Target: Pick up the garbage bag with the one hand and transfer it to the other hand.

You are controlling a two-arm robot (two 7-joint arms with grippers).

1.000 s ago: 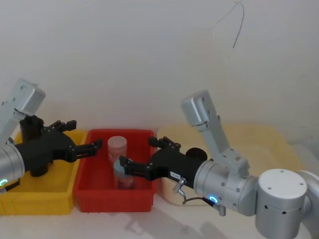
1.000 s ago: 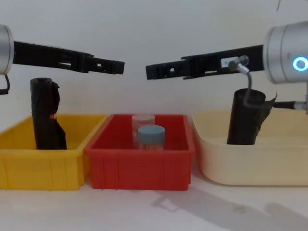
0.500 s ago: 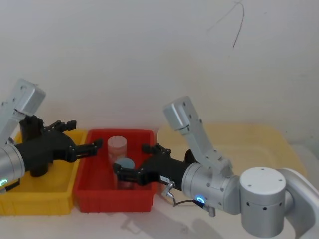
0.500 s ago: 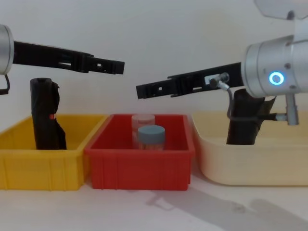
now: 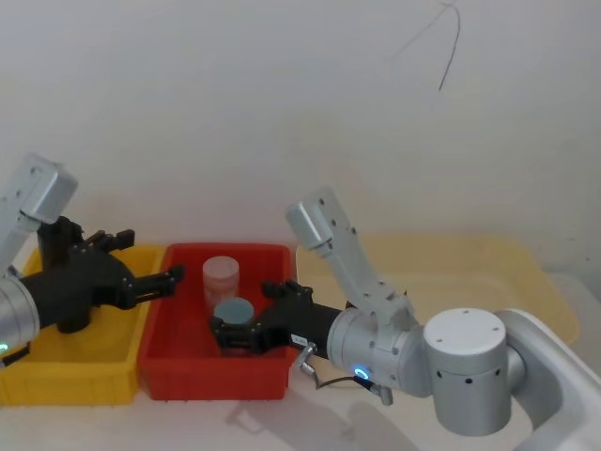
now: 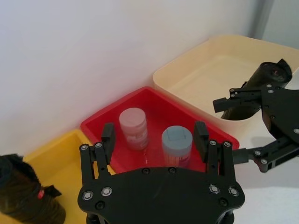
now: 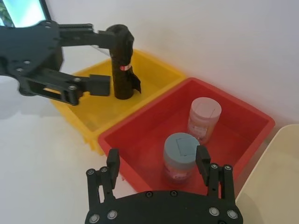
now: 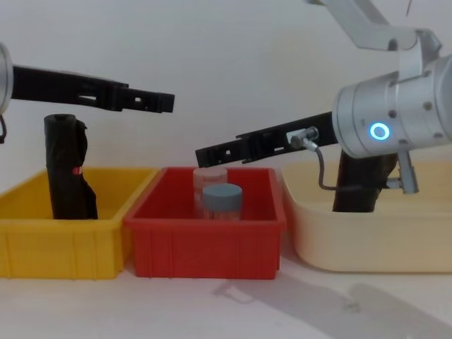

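Observation:
The garbage bag (image 8: 361,189) is a black roll standing upright in the cream bin (image 8: 367,244), partly hidden behind my right wrist; the left wrist view shows its top (image 6: 275,72). My right gripper (image 8: 203,153), with the blue ring, is open and reaches left over the red bin, its fingertips above the blue-lidded jar (image 7: 181,156). It has gone past the bag and holds nothing. My left gripper (image 8: 167,102), with the green ring, hangs open and empty above the yellow bin's right edge, well left of the bag.
A second black roll with a red mark (image 8: 68,169) stands in the yellow bin (image 8: 63,247). The red bin (image 8: 205,247) holds the blue-lidded jar (image 8: 222,201) and a clear jar (image 8: 210,175). A white wall runs close behind the three bins.
My right arm has moved a little left and lower, taking its open gripper further over the red bin. The left gripper has drawn back slightly.

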